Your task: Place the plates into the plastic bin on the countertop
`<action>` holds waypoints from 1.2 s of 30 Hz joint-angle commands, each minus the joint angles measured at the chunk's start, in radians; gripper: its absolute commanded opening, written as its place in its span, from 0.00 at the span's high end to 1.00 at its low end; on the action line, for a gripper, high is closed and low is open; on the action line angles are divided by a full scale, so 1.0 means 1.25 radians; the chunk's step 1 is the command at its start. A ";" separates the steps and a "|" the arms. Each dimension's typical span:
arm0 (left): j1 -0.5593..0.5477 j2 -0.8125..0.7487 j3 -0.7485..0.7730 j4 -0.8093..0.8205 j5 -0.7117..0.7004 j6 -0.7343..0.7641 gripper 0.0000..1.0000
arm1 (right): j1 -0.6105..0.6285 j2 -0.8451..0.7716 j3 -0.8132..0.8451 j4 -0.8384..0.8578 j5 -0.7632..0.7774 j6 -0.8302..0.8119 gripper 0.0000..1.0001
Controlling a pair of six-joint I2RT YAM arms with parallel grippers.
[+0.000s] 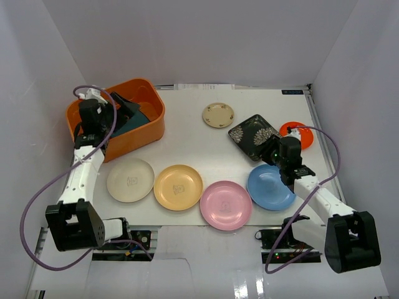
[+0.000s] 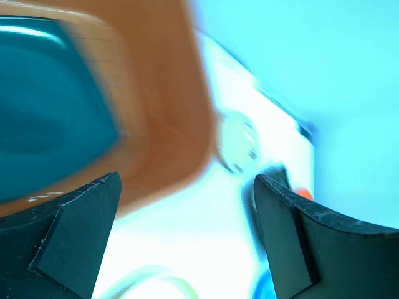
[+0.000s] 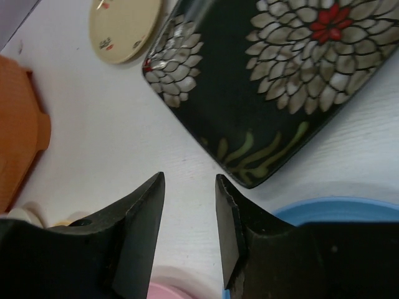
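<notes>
With left fingers [image 2: 75,237] wide above the plastic bin [image 1: 156,118], we judged our narrow, empty right fingers [image 3: 137,230] might close short of the black floral plate [image 3: 280,81].

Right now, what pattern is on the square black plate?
Square black plate: white flowers, one red-centred; right wrist view.

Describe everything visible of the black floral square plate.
The black floral plate is square with rounded corners, glossy like glazed ceramic, patterned with white chrysanthemum-like blooms, one red-centred, and green stems. It lies flat on the white countertop, turned diagonally, between the small beige plate and the orange-red plate. The right tool hovers at its near corner, jaws slightly apart, not touching it.
</notes>
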 commanded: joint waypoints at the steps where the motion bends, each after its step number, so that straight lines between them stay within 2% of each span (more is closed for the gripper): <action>1: -0.097 -0.099 -0.024 0.106 0.092 0.028 0.02 | -0.054 0.029 0.034 0.005 0.010 0.025 0.54; 4: -0.199 -0.146 -0.072 0.141 0.149 0.055 0.02 | -0.106 0.053 0.033 0.007 -0.001 0.028 0.48; 8: -0.320 -0.174 -0.095 0.105 0.239 0.153 0.02 | -0.175 0.065 0.034 0.016 0.008 0.023 0.43; 10: -0.394 -0.196 -0.112 0.103 0.250 0.188 0.02 | -0.197 0.071 0.036 0.021 0.019 0.021 0.41; 15: -0.514 -0.239 -0.136 0.106 0.235 0.260 0.02 | -0.268 0.107 0.038 0.045 -0.001 0.022 0.33; 19: -0.528 -0.232 -0.160 0.122 0.249 0.265 0.02 | -0.320 0.134 0.020 0.083 -0.055 0.021 0.33; 28: -0.537 -0.228 -0.170 0.116 0.217 0.281 0.02 | -0.332 0.286 0.012 0.237 -0.153 0.065 0.33; 36: -0.538 -0.190 -0.170 0.116 0.211 0.281 0.02 | -0.329 0.442 0.034 0.366 -0.224 0.119 0.43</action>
